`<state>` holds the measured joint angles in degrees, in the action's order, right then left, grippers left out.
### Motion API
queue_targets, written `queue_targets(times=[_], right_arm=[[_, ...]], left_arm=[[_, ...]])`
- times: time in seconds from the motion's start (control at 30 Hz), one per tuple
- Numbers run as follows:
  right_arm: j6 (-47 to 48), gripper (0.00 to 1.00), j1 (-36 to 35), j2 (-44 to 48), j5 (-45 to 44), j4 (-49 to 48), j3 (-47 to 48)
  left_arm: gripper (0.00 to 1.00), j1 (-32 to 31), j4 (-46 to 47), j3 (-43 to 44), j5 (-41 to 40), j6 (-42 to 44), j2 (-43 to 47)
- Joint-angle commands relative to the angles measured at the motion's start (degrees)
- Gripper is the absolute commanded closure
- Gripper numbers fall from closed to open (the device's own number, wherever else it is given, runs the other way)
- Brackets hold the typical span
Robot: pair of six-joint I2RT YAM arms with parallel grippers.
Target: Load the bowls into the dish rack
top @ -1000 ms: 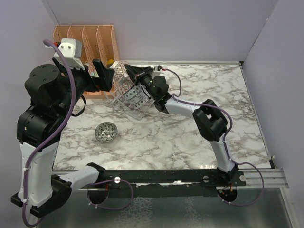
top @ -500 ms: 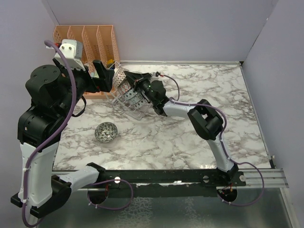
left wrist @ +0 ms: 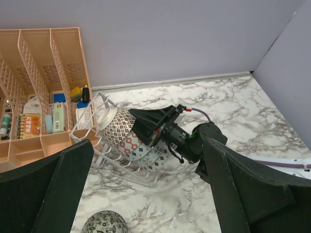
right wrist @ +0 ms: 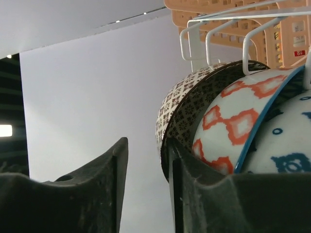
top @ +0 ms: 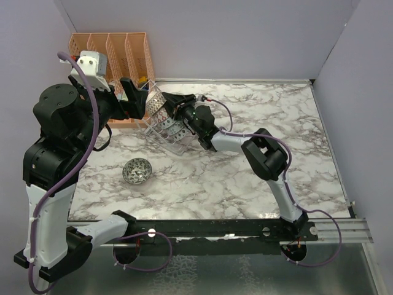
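Note:
The dish rack (top: 164, 130) of thin upright bars stands at the back left, tilted, beside the orange organiser. It holds several bowls on edge: a beige-brown one (left wrist: 115, 127) at the left end, then a red-pink one (left wrist: 134, 145) and a blue one (left wrist: 156, 156). My right gripper (top: 174, 110) reaches over them, open by a narrow empty gap (right wrist: 146, 145). One of its fingers (right wrist: 194, 194) lies against the beige-brown bowl's rim (right wrist: 177, 109). A grey-black bowl (top: 136, 170) lies alone on the table. My left gripper (top: 136, 97) hovers high above the rack's left end, open and empty.
An orange perforated desk organiser (top: 113, 52) with small items stands in the back left corner, touching the rack. Purple walls close the back and both sides. The marble table (top: 258, 178) extends to the right of the right arm.
My right gripper has moved down onto the bowls in the rack and its jaws have widened. The beige-brown bowl now stands more upright at the rack's left end. The left arm has not moved.

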<state>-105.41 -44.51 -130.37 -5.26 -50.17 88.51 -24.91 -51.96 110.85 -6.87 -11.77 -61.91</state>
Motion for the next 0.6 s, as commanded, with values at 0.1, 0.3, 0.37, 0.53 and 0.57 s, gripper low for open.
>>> queue_targets(times=[0.1,0.3,0.37,0.53,0.57], right_arm=[[-0.8,0.56,0.0,5.2,1.4,2.9,-2.1],[-1.4,0.55,-0.1,7.2,2.7,5.8,-3.8],[-1.5,0.54,0.0,8.2,3.0,7.1,-4.8],[-1.6,0.54,-0.1,11.1,3.3,8.3,-8.3],[-1.4,0.54,0.0,11.9,3.5,8.9,-9.1]], left_arm=[[0.01,-0.5,0.5,0.6,0.3,0.5,0.2],[0.01,-0.5,0.6,0.9,0.4,0.2,-0.2],[0.01,-0.5,0.7,0.7,0.4,0.0,-0.1],[0.01,-0.5,0.9,0.6,0.4,-0.5,-0.3],[0.01,-0.5,0.9,0.6,0.4,-0.6,-0.3]])
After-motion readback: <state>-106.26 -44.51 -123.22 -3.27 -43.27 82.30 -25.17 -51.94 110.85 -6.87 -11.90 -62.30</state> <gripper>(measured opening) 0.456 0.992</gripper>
